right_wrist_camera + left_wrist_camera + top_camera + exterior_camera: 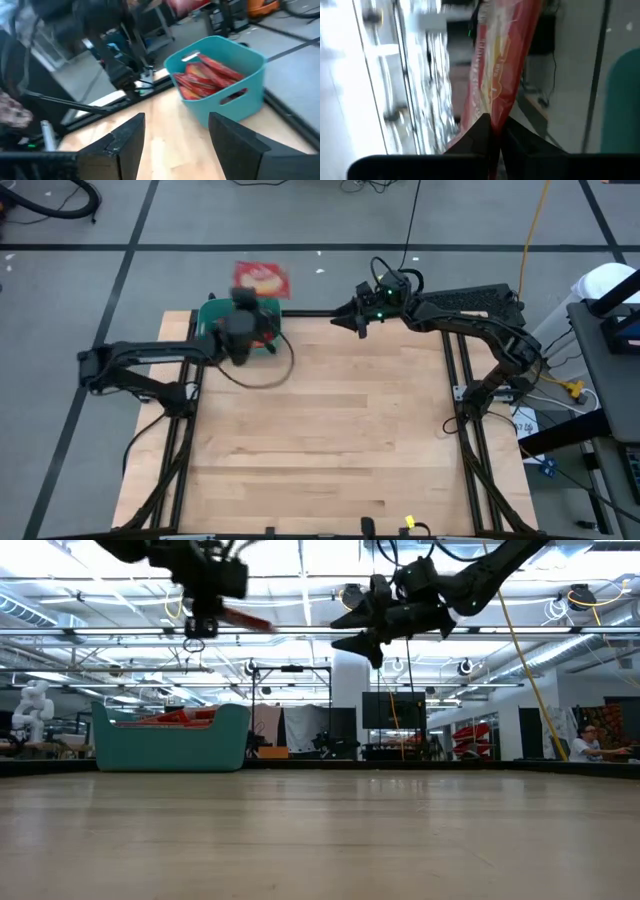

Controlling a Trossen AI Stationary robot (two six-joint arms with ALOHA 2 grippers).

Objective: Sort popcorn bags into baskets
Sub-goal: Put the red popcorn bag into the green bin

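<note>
The red popcorn bag (pixel 261 278) hangs pinched by one edge in the closed left gripper (pixel 496 131), high over the teal basket (pixel 235 80) that already holds other bags, probably to drop it in, while the right gripper (pixel 175 137) waits partly open nearby.

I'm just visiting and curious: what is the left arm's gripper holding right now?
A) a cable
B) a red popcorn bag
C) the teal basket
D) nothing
B: the left gripper is shut on a red popcorn bag, held up above the teal basket.
</note>
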